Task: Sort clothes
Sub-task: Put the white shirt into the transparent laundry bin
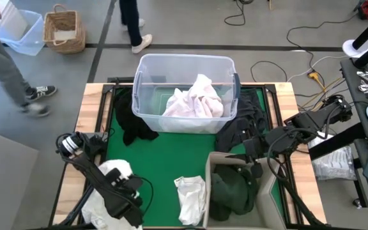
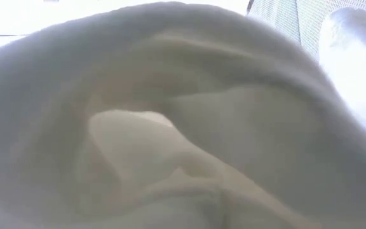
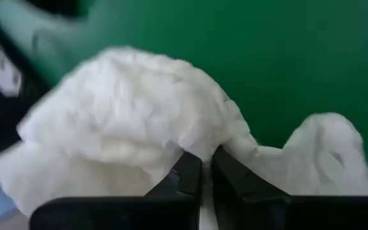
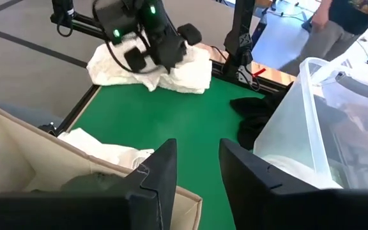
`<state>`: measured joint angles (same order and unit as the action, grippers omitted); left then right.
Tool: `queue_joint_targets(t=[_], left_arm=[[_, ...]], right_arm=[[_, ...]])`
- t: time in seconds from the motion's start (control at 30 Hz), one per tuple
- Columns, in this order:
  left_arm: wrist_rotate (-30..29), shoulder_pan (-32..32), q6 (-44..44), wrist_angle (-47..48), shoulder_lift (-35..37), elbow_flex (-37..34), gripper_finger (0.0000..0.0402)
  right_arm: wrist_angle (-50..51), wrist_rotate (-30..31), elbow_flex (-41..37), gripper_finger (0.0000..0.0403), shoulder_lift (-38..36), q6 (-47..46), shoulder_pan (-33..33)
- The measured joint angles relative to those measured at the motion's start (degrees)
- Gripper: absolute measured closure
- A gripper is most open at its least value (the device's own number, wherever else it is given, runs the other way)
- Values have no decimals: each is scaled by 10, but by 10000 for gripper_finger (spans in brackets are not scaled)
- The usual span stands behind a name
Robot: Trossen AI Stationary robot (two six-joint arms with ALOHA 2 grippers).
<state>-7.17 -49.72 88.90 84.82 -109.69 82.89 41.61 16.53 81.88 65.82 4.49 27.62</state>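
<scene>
Left gripper (image 3: pixel 201 167) clamped on white garment (image 3: pixel 133 128) at the table's near-left corner; right gripper (image 4: pixel 197 160) parted, empty, above the beige box (image 1: pixel 270 198). Sorting judged partly done: pale clothes (image 1: pixel 195 99) in the clear tub (image 1: pixel 147 70), dark green garment (image 1: pixel 232 191) in the box. Outstanding: cream garment (image 1: pixel 190 198) on green mat (image 1: pixel 158 163), dark garments (image 1: pixel 130 118) beside the tub.

Tub (image 1: pixel 147 89) at table's (image 1: pixel 93 102) far middle, garments (image 1: pixel 195 99) inside; fabric box (image 1: pixel 267 198) near right, garment (image 1: pixel 232 191) within; loose garment (image 1: pixel 190 198) just left of it.
</scene>
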Motion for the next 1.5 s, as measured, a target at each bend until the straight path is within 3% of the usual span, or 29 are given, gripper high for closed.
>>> queue_joint_targets(t=[0.4, 1.5], left_arm=[[-255, -30, -103, 52, 1, 195, 401], [-620, -29, -507, 52, 1, 457, 401]], right_arm=[[-4, 0, -33, 303, 0, -8, 0], [-4, -1, -36, 290, 0, -14, 0]])
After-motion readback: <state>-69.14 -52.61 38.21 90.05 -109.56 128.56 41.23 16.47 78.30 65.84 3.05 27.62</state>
